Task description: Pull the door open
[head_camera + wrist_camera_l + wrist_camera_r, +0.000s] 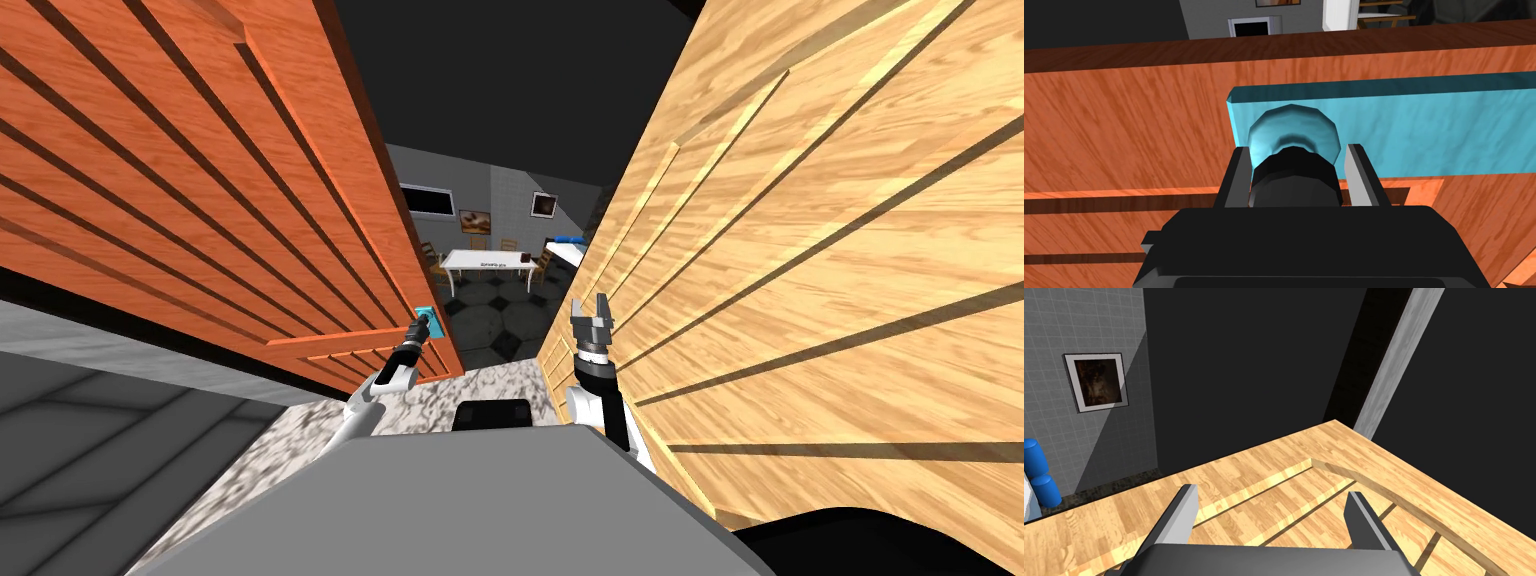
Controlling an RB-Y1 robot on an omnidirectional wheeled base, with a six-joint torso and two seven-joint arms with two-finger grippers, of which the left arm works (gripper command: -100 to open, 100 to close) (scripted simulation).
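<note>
The orange-brown wooden door [200, 200] stands partly swung. At its free edge is a teal plate [1424, 130] carrying a round teal knob [1294, 127] that ends in a dark cap. The left claw [1298, 150] is pinching that knob. Its fingers [1358, 170] lie along either side of the dark cap, drawn in close, one pressed on it and the other with a sliver of gap at most.

The step in hand looks like the pull itself, with the opening already begun but far from wide. The grip sits on the cap rather than deep over the teal bulge behind it, so a hard, straight tug could slide the fingers off. It would be better to draw the knob along the arc the door must follow about its hinge side, turning the wrist with the door so the fingers meet the cap squarely. Letting the base back away would spare the arm from folding up tight. A slow start would show whether the pinch holds.

Across the opening from the knob, the right claw [592, 310] is spread with nothing between its fingers, close alongside a pale wooden door [800, 250]. It seems best left tucked there, out of the orange door's swing.

Beyond the knob, through the gap, a white counter [488, 262] with chairs stands well off on a dark tiled floor [500, 320].
</note>
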